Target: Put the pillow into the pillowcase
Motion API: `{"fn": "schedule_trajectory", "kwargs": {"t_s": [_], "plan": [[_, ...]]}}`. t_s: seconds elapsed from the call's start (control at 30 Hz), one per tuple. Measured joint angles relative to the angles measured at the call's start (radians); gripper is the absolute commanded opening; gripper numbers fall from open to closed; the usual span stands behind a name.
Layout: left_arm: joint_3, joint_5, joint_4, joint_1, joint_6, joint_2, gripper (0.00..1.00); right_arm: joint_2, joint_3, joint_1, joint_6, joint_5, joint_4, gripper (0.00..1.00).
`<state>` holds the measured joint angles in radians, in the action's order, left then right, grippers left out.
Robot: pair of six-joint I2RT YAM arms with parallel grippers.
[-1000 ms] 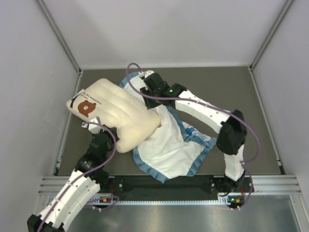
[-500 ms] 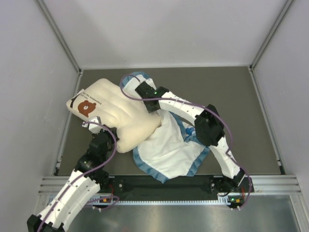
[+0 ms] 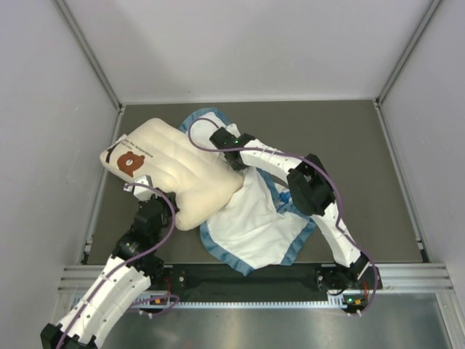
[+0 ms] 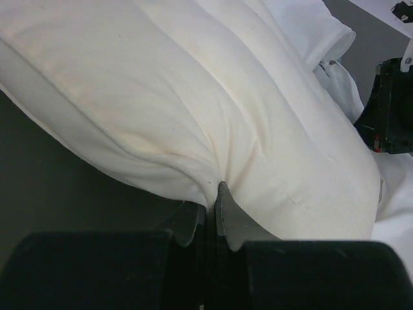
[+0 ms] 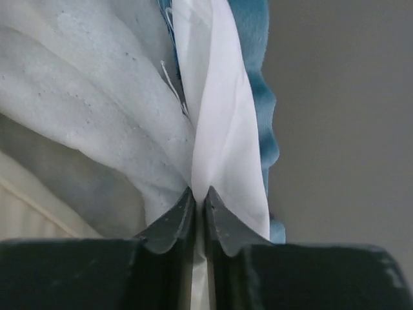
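Observation:
The cream pillow [image 3: 174, 171] lies slanted at the left of the table, its bear-logo end toward the far left. Its near end rests on the pillowcase [image 3: 254, 229], which lies white side up with a blue ruffled edge. My left gripper [image 3: 154, 195] reaches under the pillow's near-left edge; in the left wrist view the gripper [image 4: 211, 197] is shut on a pinch of pillow [image 4: 193, 97] fabric. My right gripper [image 3: 220, 136] sits at the pillow's far right side, and in the right wrist view the gripper [image 5: 200, 194] is shut on the pillowcase's [image 5: 226, 142] white edge beside the ruffle [image 5: 255, 39].
The dark grey table [image 3: 349, 131] is boxed in by white walls [image 3: 254, 43] at the back and both sides. My right arm's elbow [image 3: 309, 189] hangs over the pillowcase's right part. A metal rail [image 3: 254, 276] runs along the near edge.
My right gripper shifted a little right and nearer, then closed on the pillowcase's edge. More blue ruffle now shows round the pillow's far side. The left arm and pillow stayed put.

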<state>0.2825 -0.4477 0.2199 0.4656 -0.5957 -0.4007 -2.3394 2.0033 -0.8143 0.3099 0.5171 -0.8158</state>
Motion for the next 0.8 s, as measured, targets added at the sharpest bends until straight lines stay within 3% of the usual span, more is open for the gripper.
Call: {"fn": "schedule_trajectory", "kwargs": {"t_s": [0.17,0.4,0.6,0.8], "plan": [[0.0,0.026,-0.003,0.0,0.0,-0.009,0.0,0.019,-0.064,0.007,-0.001,-0.023,0.036,0.0],[0.0,0.086,-0.017,0.0,-0.013,-0.074,0.16,0.251,-0.16,0.014,-0.022,-0.209,0.073,0.0],[-0.041,0.216,-0.078,0.002,-0.074,-0.087,0.46,0.446,-0.194,0.016,-0.04,-0.325,0.092,0.01],[-0.132,0.311,-0.18,0.007,-0.14,-0.1,0.7,0.451,-0.253,0.026,-0.056,-0.359,0.081,0.12]]}}
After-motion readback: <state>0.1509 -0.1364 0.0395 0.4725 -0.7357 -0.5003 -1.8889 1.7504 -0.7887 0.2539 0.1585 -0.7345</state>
